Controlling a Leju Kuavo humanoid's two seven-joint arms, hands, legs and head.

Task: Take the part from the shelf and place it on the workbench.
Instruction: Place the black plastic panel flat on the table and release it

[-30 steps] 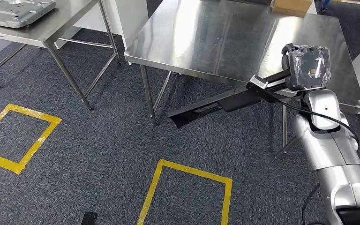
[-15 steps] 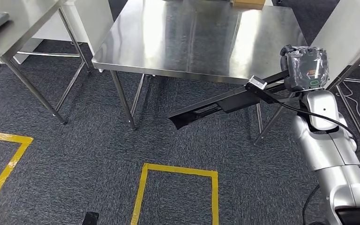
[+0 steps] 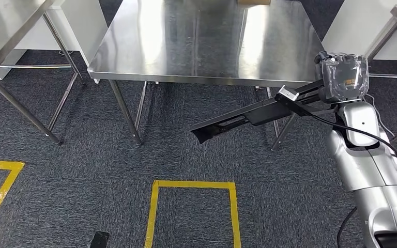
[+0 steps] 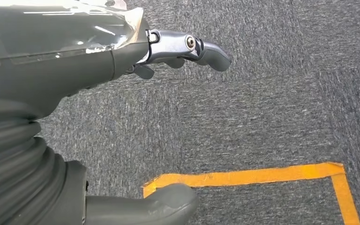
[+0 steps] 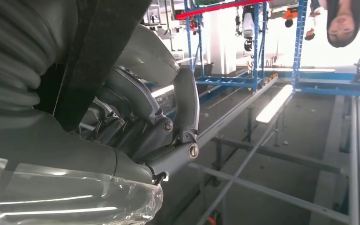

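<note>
Black long part (image 3: 238,120) gripped in right hand (image 3: 341,77), held level over carpet just before steel workbench (image 3: 201,41). Left hand (image 4: 122,56) empty, fingers apart, above yellow floor tape (image 4: 262,176).

The right arm (image 3: 364,155) was built of smooth silver shells with dark seams between segments. A black cable (image 3: 341,126) ran along it toward the wrist. The right hand (image 3: 341,77) was dark grey under a clear plastic wrap. The left hand (image 4: 75,61) had a glossy grey shell, a ribbed grey cover (image 4: 14,154), a thick grey thumb (image 4: 140,208), and metallic fingers (image 4: 187,47) with visible pivot screws.
</note>
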